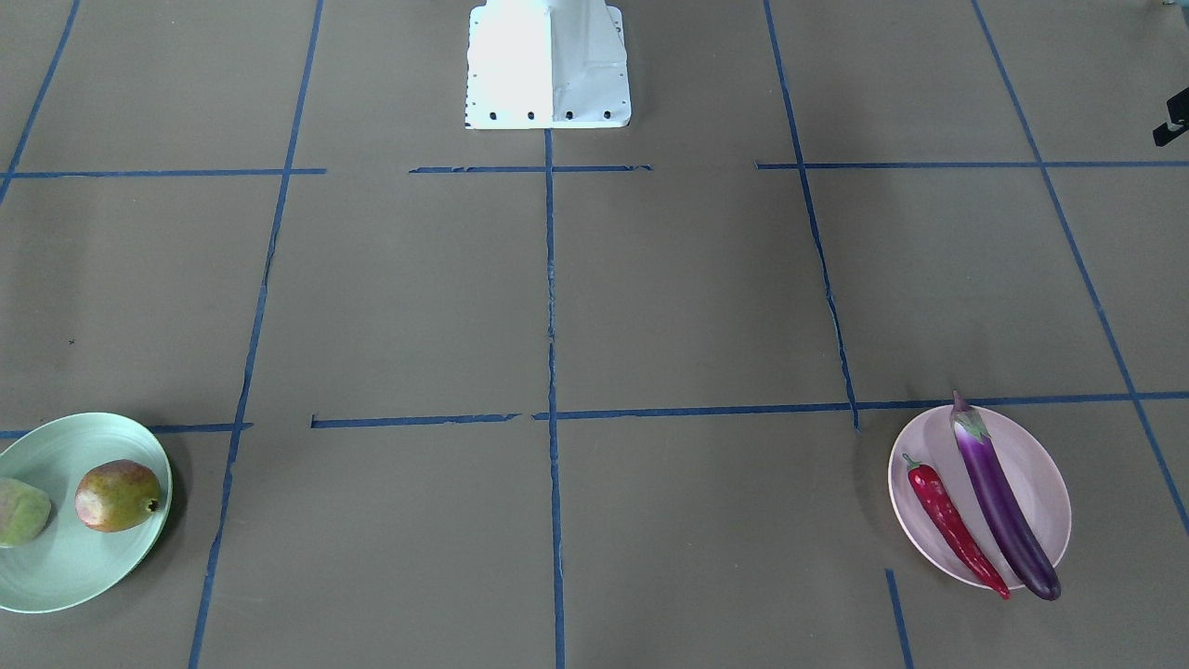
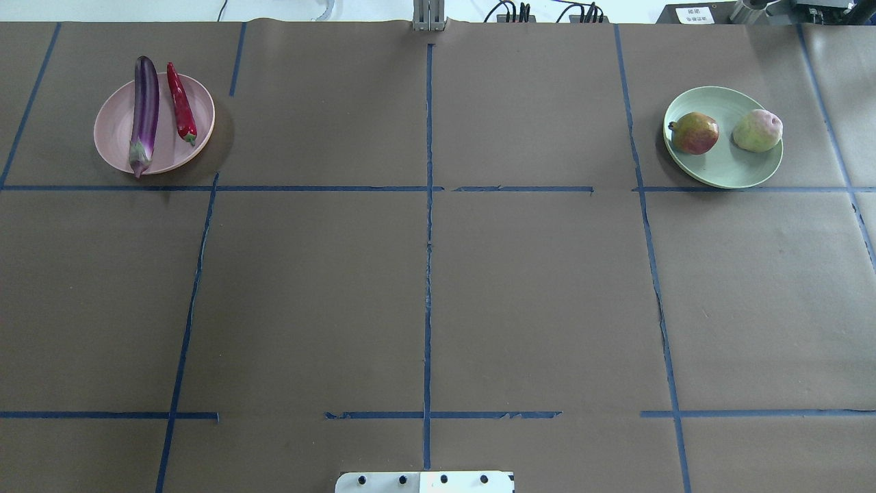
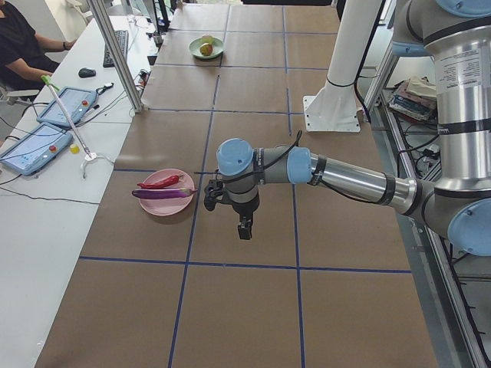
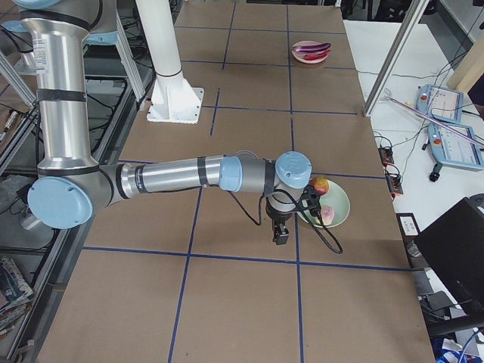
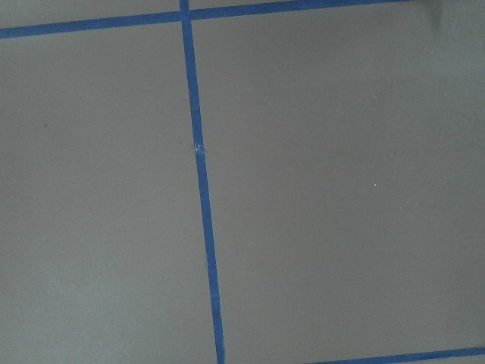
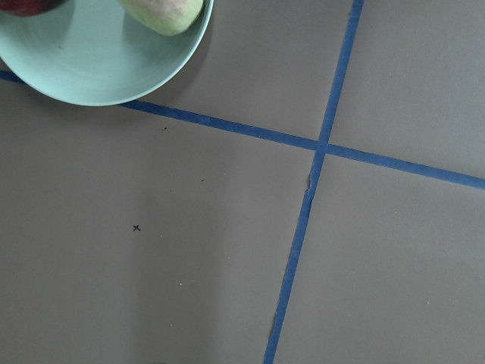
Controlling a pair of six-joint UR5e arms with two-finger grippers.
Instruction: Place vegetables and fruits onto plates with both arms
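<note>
The purple eggplant [image 2: 144, 109] and the red chili [image 2: 181, 103] lie side by side on the pink plate [image 2: 113, 140] at the table's far left. The red-and-yellow fruit [image 2: 694, 133] and the pale green fruit [image 2: 757, 130] sit on the mint green plate [image 2: 725, 171] at the far right. My left gripper [image 3: 244, 228] hangs above bare table, apart from the pink plate [image 3: 165, 207]. My right gripper [image 4: 280, 233] hangs just beside the green plate [image 4: 342, 200]. I cannot tell whether either gripper is open or shut. The right wrist view shows the green plate's rim [image 6: 91, 76].
The white base block [image 1: 548, 65] stands at the robot's edge of the table. Blue tape lines cross the brown table cover. A side table with tablets [image 3: 34, 146] and a metal post [image 3: 115, 54] stands beyond the far edge, where a person sits.
</note>
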